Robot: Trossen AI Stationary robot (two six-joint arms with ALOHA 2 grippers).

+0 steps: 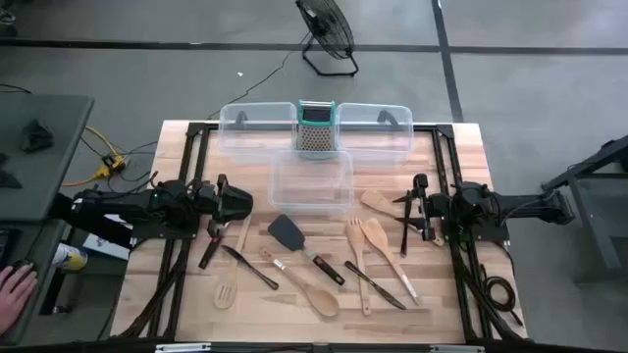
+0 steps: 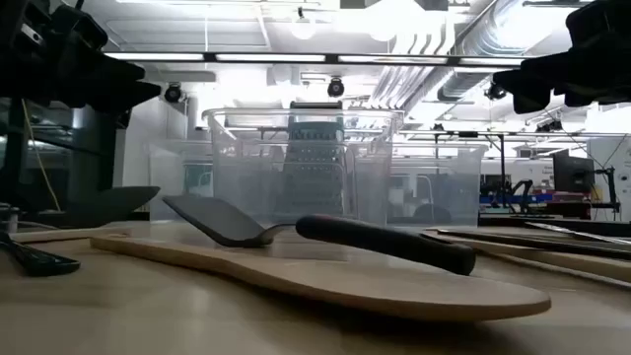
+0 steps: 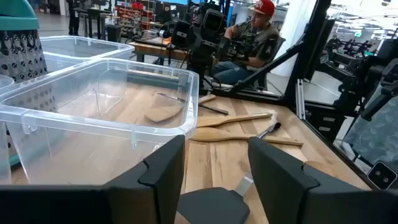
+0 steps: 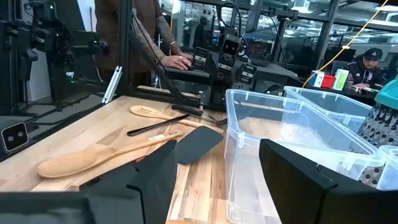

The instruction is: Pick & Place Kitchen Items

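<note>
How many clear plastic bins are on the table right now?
3. Two clear plastic bins sit along the far edge, one left and one right of the metal box grater; a third sits just nearer, centred and empty.

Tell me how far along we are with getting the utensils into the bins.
Nothing looks done: the nearest clear bin and the two behind it hold no utensils. Nothing is in hand either; the left gripper and right gripper are both open, hovering at the table's sides. Everything is left: the black turner, wooden spoon, the other wooden pieces and black tools lie on the table.
</note>
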